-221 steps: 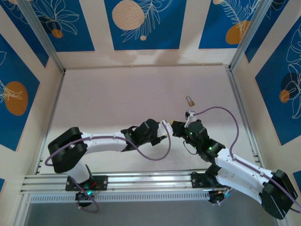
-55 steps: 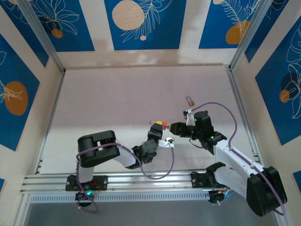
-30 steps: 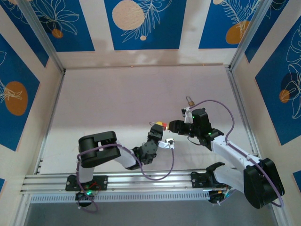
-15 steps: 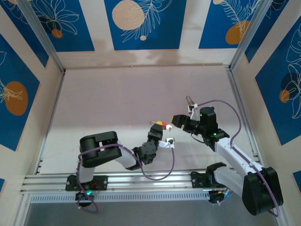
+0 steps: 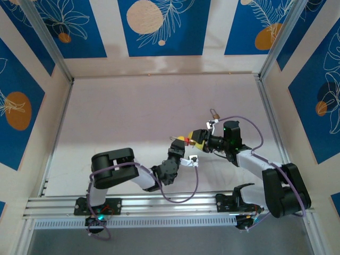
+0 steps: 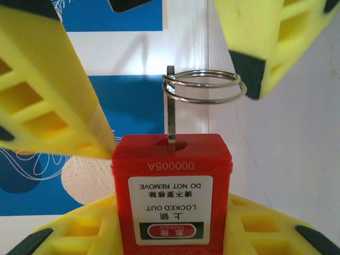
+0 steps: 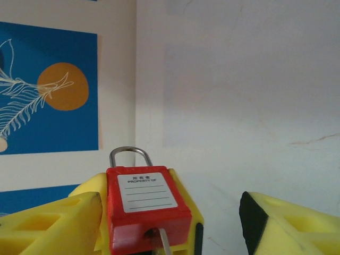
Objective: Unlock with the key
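Pale desk [image 5: 133,106] boxed in by cream walls with blue leaf panels: above its middle, the left jaws are clamped on the body of a red padlock [image 6: 172,180], yellow fingers [image 6: 79,234] pressing both its sides, its shackle [image 7: 130,154] pointing away from the right arm. The right jaws stand apart, one finger on either side of the key [image 6: 170,106], neither touching its shaft; the key sits pushed into the padlock's keyhole, with a split ring [image 6: 204,87] through its outer end. Farther back on the desk, well apart, lies a small brass padlock [image 5: 214,113].
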Robot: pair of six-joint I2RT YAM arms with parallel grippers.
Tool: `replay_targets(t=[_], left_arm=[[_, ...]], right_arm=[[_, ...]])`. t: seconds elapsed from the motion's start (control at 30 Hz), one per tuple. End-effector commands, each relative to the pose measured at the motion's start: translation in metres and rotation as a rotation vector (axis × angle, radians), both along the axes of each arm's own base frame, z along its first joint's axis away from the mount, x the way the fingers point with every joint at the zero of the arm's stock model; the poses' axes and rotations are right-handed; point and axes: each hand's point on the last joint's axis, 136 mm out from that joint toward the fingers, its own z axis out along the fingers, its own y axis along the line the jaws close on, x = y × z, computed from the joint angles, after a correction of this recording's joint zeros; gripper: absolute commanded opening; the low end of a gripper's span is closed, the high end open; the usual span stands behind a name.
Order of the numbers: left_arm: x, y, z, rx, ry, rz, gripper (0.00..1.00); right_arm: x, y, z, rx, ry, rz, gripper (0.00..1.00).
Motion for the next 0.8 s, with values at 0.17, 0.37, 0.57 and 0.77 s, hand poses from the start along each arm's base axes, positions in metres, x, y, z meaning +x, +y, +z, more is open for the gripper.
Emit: replay_targets(t=[0.17,0.37,0.57,0.77], left_arm=[[0.003,-0.007,0.014,-0.073,-0.023,0.01,0.18],[0.006,-0.006,0.014,-0.077,-0.022,0.018,0.18],[0.011,-0.005,0.01,-0.086,-0.015,0.038,0.17],[0.012,-0.006,0.009,-0.091,-0.013,0.045,0.17]], right_arm=[[-0.008,0.01,0.004,0.098,0.03,0.054,0.65],[-0.013,0.013,0.003,0.122,0.048,0.057,0.62],[-0.016,0.015,0.005,0.141,0.068,0.07,0.62],[-0.013,0.017,0.007,0.162,0.075,0.066,0.49]])
